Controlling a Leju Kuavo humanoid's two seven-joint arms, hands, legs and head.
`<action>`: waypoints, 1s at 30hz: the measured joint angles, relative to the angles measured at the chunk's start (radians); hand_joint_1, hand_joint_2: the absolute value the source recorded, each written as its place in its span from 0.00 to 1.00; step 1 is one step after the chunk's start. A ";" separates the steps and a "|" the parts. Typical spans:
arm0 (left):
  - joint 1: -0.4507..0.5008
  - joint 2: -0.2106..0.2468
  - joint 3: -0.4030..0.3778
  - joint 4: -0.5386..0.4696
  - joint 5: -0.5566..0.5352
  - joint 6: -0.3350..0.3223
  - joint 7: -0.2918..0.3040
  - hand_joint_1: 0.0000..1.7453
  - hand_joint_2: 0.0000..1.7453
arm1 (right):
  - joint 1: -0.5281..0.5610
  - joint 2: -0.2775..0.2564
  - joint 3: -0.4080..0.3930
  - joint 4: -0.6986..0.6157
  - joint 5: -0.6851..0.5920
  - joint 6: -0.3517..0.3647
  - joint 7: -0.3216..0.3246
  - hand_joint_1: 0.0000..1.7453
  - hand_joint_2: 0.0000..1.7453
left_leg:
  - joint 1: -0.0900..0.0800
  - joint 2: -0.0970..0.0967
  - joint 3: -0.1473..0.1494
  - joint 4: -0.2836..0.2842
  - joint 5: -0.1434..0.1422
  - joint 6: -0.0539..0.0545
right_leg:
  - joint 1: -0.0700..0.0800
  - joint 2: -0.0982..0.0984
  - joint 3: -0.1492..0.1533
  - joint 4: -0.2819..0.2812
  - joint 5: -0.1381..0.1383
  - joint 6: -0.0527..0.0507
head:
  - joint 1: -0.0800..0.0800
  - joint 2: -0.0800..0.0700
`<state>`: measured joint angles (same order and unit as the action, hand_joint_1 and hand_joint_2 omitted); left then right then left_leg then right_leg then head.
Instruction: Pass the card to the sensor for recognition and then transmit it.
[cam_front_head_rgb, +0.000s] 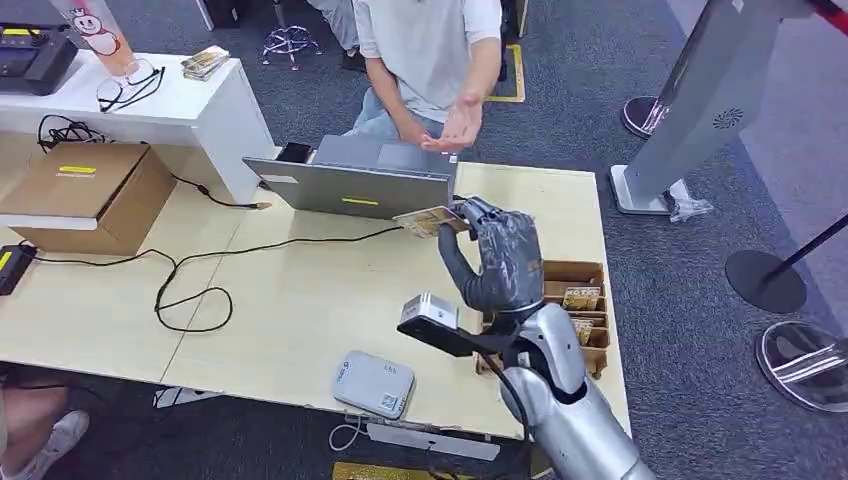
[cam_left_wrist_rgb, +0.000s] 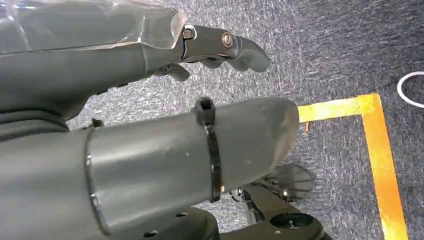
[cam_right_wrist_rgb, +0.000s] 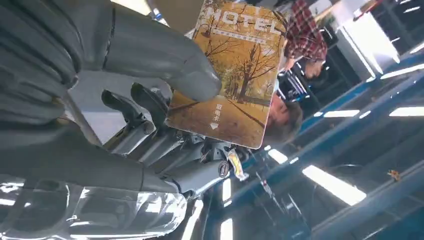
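Pinched only at one edge between the right hand's (cam_front_head_rgb: 497, 255) thumb and fingers, the card (cam_front_head_rgb: 430, 220) could slip out before reaching the person's open palm (cam_front_head_rgb: 455, 128) just beyond the hand.

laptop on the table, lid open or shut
Open: the grey laptop stands on the table, lid up, its back toward me.

card (cam_right_wrist_rgb: 235, 75): "HOTEL" printed across top | smaller characters below: unreadable
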<state>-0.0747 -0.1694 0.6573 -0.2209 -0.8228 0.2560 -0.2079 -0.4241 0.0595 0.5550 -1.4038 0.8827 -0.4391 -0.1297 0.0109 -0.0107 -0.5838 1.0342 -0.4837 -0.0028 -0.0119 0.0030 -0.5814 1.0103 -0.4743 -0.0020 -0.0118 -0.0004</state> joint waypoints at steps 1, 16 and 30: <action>0.000 0.000 -0.001 0.000 0.000 0.000 0.000 0.00 0.00 | -0.002 0.001 0.000 0.003 0.000 -0.001 0.001 1.00 1.00 | 0.000 0.000 0.000 0.000 0.000 0.000 | 0.000 0.000 0.000 0.000 0.000 0.000 | 0.000 0.000; -0.001 0.000 -0.011 0.000 -0.008 -0.001 0.006 0.00 0.00 | -0.041 0.014 -0.002 0.066 0.224 -0.077 0.080 1.00 1.00 | 0.000 0.000 0.000 0.000 0.000 0.000 | 0.000 0.000 0.000 0.000 0.000 0.000 | 0.000 0.000; -0.009 0.002 -0.036 0.000 -0.035 -0.011 0.016 0.00 0.00 | -0.089 0.020 -0.006 0.167 0.370 -0.094 0.146 1.00 1.00 | 0.000 0.000 0.000 0.000 0.000 0.000 | 0.000 0.000 0.000 0.000 0.000 0.000 | 0.000 0.000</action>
<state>-0.0837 -0.1675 0.6210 -0.2209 -0.8576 0.2453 -0.1923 -0.5132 0.0793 0.5489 -1.2371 1.2528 -0.5329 0.0160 0.0108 -0.0109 -0.5840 1.0342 -0.4837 -0.0028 -0.0119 0.0028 -0.5814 1.0103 -0.4742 -0.0020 -0.0122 -0.0004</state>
